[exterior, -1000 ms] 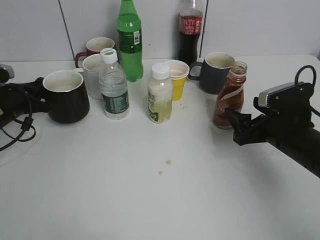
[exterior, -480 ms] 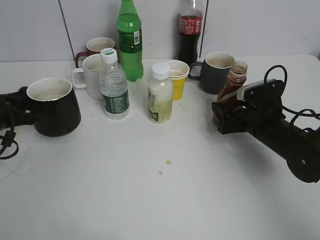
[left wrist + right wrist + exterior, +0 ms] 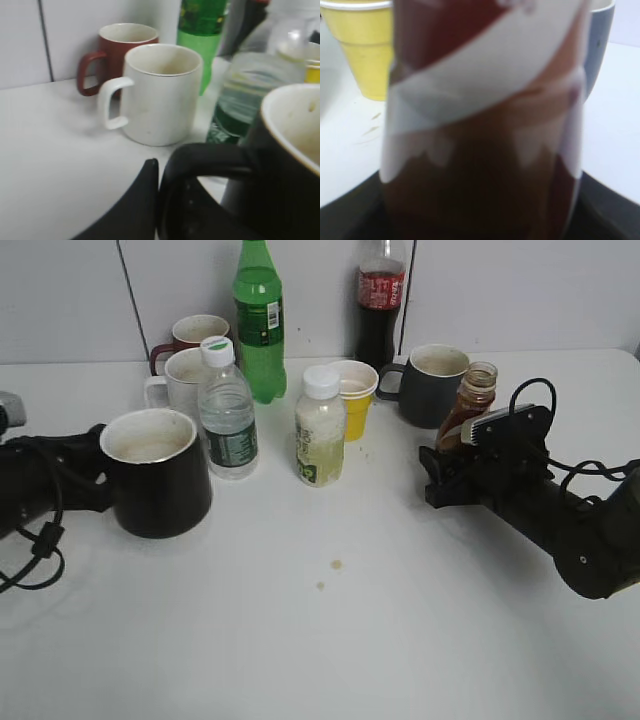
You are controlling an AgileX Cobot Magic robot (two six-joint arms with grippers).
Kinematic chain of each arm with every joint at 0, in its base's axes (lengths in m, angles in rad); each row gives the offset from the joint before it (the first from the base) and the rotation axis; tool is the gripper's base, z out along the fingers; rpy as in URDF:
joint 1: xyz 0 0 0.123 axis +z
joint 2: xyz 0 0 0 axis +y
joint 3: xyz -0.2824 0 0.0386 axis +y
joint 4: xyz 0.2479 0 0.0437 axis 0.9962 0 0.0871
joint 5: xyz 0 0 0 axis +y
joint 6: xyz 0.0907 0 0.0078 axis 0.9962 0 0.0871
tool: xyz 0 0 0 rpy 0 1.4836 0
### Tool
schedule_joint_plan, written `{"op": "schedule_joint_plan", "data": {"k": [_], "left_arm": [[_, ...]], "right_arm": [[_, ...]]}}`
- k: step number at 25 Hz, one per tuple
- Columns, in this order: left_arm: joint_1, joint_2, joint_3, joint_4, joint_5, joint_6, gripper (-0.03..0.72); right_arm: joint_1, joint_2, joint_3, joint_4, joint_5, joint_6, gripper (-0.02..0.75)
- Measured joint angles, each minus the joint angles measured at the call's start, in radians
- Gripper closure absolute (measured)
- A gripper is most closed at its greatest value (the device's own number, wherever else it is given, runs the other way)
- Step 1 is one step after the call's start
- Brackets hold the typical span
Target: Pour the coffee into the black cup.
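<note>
The black cup (image 3: 160,490) is wide and glossy with a pale inside, and it is at the left front of the table. My left gripper (image 3: 98,468) is shut on its loop handle. The left wrist view shows a finger of my left gripper (image 3: 167,177) pressed against the handle of the black cup (image 3: 280,190). The coffee bottle (image 3: 472,400), uncapped and brown-labelled, stands at the right. My right gripper (image 3: 445,465) has its jaws on both sides of its lower half. In the right wrist view the coffee bottle (image 3: 485,100) fills the space between the jaws of my right gripper (image 3: 480,220).
Behind the cup stand a white mug (image 3: 180,380), a maroon mug (image 3: 195,332) and a water bottle (image 3: 227,410). A green bottle (image 3: 259,320), a white-capped bottle (image 3: 320,425), a yellow cup (image 3: 355,400), a cola bottle (image 3: 381,300) and a dark grey mug (image 3: 432,380) crowd the back.
My left gripper has brought the black cup rightward and nearer the table's middle. My right gripper moved in from the right and now has the coffee bottle between its jaws.
</note>
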Motion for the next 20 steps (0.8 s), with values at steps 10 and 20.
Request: {"op": "schedule_joint_plan", "data": {"k": [10,20], "left_arm": [[-0.194,0.0,-0.012,0.007,0.0,-0.001,0.64],[-0.322,0.027,-0.17,0.006,0.028,-0.003,0.64]], "right_arm": [[0.0,-0.116,0.028,-0.083,0.048,-0.095,0.237],[0.006,-0.372,0.008,-0.298,0.117,-0.382,0.237]]}}
